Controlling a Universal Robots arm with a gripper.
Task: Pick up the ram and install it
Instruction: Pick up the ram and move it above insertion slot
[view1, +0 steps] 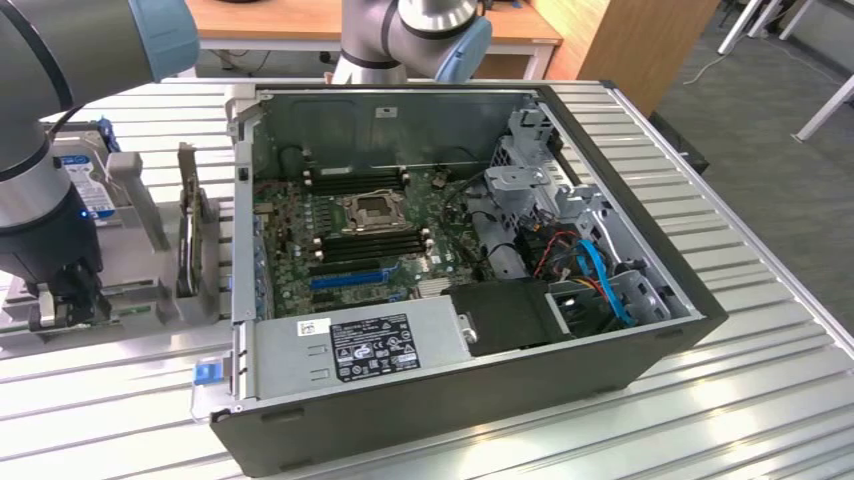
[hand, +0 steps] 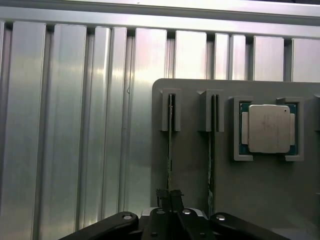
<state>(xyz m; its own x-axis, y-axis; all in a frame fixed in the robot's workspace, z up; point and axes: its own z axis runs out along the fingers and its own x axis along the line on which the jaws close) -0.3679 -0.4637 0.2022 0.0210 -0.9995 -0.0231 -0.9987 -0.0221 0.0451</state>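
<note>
Item: ram (hand: 170, 150), standing on edge in the slot nearest the edge of the grey holder (hand: 192, 172). I am watching the gripper (hand: 170, 196) pinching it narrowly, second stick (hand: 212, 150) just beside.

Ahead of the gripper (hand: 169, 196), a matt grey plastic holder (hand: 190, 165) carries the circuit-board ram (hand: 170, 155) and a brushed-metal processor (hand: 269, 128) on a shiny ribbed aluminium table (hand: 75, 125).

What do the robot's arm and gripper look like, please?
The arm is made of thick dark grey tubes with silver joint housings and light-blue round caps. The gripper is black, with angled bars and small silver bolts.
</note>
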